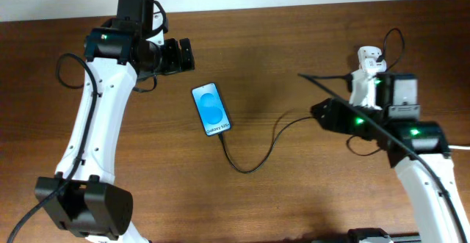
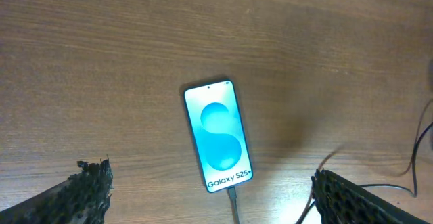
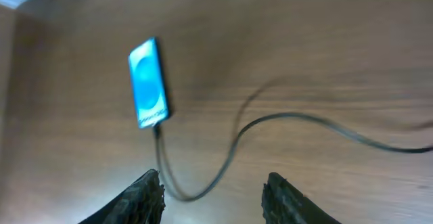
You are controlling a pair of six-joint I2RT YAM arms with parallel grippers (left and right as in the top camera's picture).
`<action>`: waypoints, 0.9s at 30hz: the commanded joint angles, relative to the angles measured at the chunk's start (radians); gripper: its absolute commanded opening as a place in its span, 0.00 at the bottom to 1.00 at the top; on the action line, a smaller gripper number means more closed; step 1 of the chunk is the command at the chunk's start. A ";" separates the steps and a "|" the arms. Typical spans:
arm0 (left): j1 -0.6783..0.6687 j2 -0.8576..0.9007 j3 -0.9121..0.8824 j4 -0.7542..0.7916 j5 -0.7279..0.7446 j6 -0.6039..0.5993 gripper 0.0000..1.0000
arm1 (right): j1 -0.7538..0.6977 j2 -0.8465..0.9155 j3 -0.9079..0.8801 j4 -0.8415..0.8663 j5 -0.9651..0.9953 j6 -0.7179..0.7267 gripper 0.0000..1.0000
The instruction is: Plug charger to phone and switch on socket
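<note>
The phone point(image 1: 211, 110) lies flat on the wooden table, blue screen up. It also shows in the left wrist view as the phone point(image 2: 218, 136) and in the right wrist view as the phone point(image 3: 147, 82). The charger point(image 1: 250, 167) is a thin black cable whose tip meets the phone's bottom edge, seen close as the charger point(image 2: 233, 207). From there it loops right as the charger point(image 3: 284, 118). My left gripper point(image 1: 180, 56) hangs open above and left of the phone, holding nothing. My right gripper point(image 1: 318, 112) is open and empty above the cable. The white socket point(image 1: 365, 67) sits far right, partly hidden by my right arm.
The table's far edge meets a pale wall along the top of the overhead view. My left arm's base point(image 1: 84, 206) stands at the front left and my right arm point(image 1: 418, 155) at the front right. A thin black robot cable point(image 1: 345, 100) crosses above the right arm.
</note>
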 commanded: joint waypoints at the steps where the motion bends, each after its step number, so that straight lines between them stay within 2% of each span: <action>1: 0.003 -0.009 0.006 -0.001 -0.008 0.005 0.99 | -0.076 -0.014 0.058 -0.009 0.051 -0.043 0.46; 3: 0.003 -0.009 0.006 -0.001 -0.008 0.005 0.99 | -0.115 -0.013 0.069 -0.008 0.051 -0.043 0.37; 7: 0.003 -0.009 0.006 -0.001 -0.008 0.005 0.99 | -0.204 -0.012 0.097 -0.008 0.055 -0.044 0.05; 16: 0.003 -0.009 0.006 -0.001 -0.008 0.005 0.99 | -0.409 0.083 0.221 -0.015 0.054 -0.069 0.04; 22: 0.003 -0.009 0.006 -0.001 -0.008 0.005 0.99 | -0.517 0.279 0.295 0.007 0.043 -0.053 0.04; 27: 0.003 -0.009 0.006 -0.001 -0.008 0.005 0.99 | -0.568 0.417 0.297 0.123 -0.019 -0.031 0.04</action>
